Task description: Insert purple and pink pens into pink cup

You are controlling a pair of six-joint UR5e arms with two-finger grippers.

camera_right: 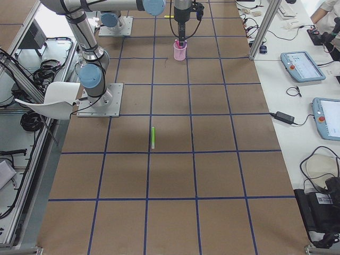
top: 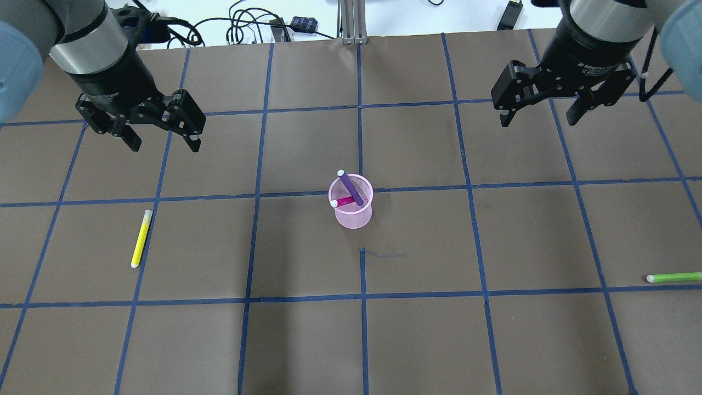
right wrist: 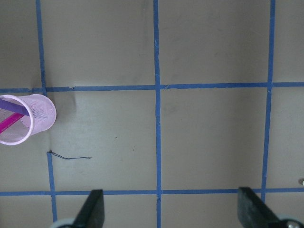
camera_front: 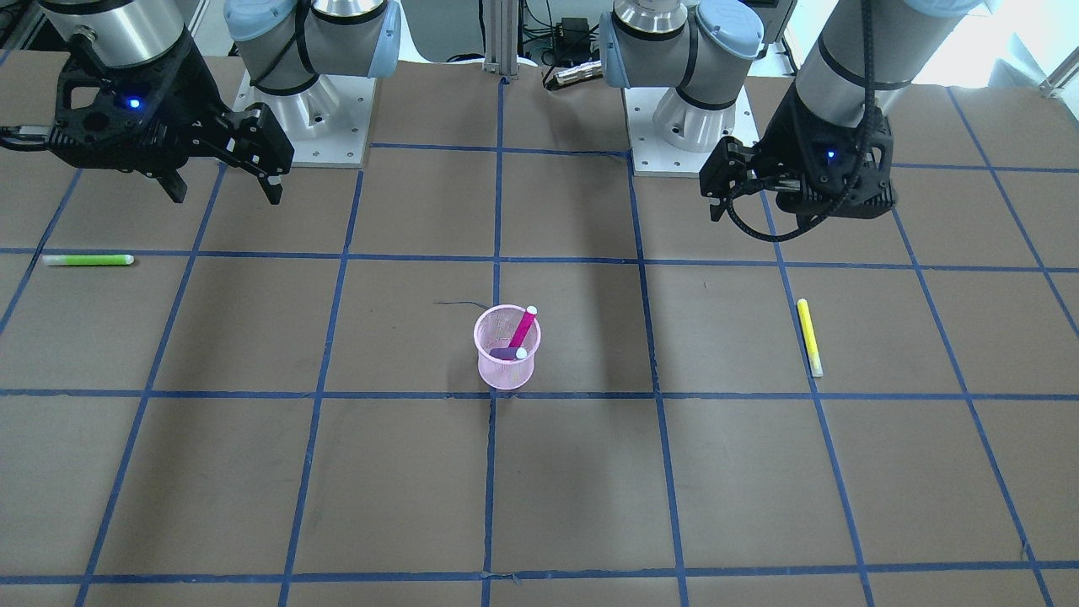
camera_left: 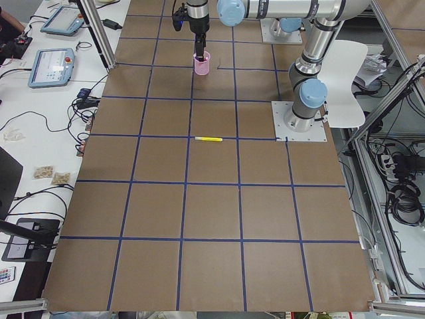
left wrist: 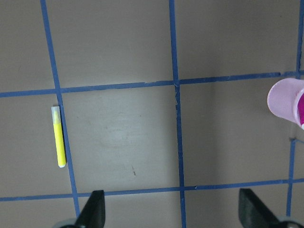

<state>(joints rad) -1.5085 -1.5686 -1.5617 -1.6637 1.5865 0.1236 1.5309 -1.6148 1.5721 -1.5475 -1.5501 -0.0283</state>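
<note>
The pink mesh cup [camera_front: 506, 375] stands upright at the table's middle, also in the overhead view [top: 354, 218]. The purple pen [top: 351, 189] and the pink pen [top: 344, 202] lean inside it, white caps up. My left gripper [top: 164, 147] is open and empty, raised well to the cup's left. My right gripper [top: 537, 120] is open and empty, raised far to the cup's right. The right wrist view shows the cup [right wrist: 28, 118] at its left edge with both pens in it. The left wrist view shows the cup [left wrist: 285, 102] at its right edge.
A yellow pen [top: 141, 238] lies flat on the table on the left side, below my left gripper. A green pen [top: 674, 277] lies flat at the far right edge. Blue tape lines grid the brown table. Arm bases stand at the back.
</note>
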